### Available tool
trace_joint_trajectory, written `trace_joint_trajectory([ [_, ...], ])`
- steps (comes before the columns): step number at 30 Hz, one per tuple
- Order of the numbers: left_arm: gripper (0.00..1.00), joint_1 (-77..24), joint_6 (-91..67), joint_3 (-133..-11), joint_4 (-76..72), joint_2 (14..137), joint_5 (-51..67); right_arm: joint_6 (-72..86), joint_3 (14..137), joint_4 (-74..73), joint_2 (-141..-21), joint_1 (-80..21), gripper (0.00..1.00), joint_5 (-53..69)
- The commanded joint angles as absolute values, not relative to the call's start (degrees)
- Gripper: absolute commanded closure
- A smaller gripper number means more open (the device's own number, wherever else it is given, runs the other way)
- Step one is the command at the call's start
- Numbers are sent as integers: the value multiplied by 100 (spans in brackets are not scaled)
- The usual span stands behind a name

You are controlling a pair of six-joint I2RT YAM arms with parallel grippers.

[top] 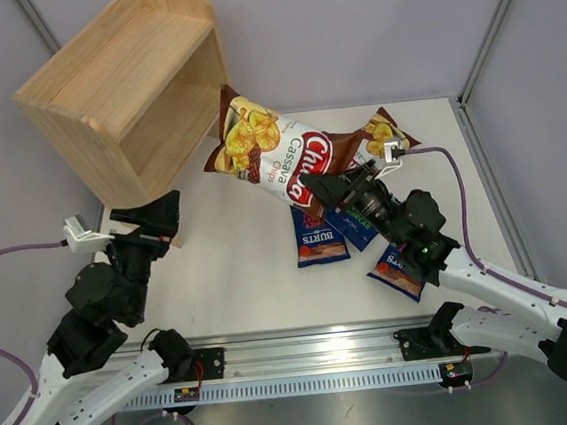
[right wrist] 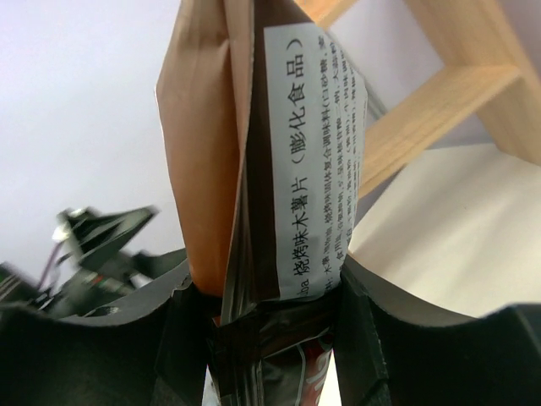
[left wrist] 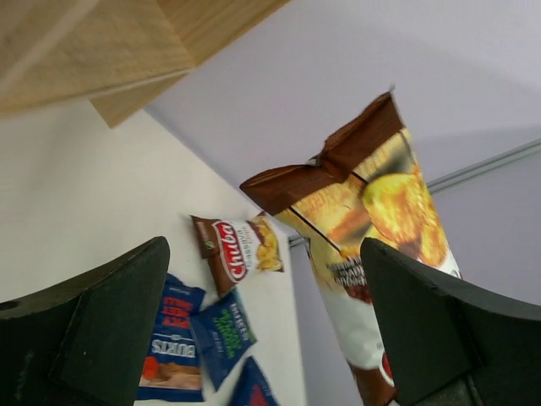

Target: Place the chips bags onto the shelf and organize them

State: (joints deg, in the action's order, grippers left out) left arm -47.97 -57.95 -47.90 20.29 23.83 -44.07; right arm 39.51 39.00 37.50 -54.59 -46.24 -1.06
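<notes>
Pale natural-wood shelf (top: 120,82), one unit with solid side panels, sits tilted at the far left of the white table (top: 230,278). Just near of it, the left claw (top: 147,226) is spread wide and holds nothing. Two large brown-and-white Chuba bags show. The first Chuba bag (top: 272,148) is lifted off the table, its top end just beside the shelf's open front and its lower end pinched by the right claw (top: 334,190). Three small blue bags lie below that claw: a red-labelled Burts bag (top: 318,237), a green-labelled Burts bag (top: 357,227) touching it, and a third Burts bag (top: 398,272) nearer, partly under the arm. The second Chuba bag (top: 389,134) lies at the far right.
</notes>
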Motion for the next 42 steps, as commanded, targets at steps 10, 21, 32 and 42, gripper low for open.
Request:
trace_joint_trajectory([
  [10,1,-4799,-2068,-8305,5255,3691,-4499,5809,4534,5237,-7467,-4263,100,-967],
  [21,1,-4781,-1011,-6108,3182,2294,-5388,6530,5896,6049,-9421,-4280,100,-659],
  [32,1,-4413,-958,-5687,2830,1583,-5555,7031,7953,5485,-11187,-4684,95,-720],
  [42,1,-4096,-1055,-5432,2654,1108,-5581,6926,9649,4379,-12461,-5185,91,-1187],
])
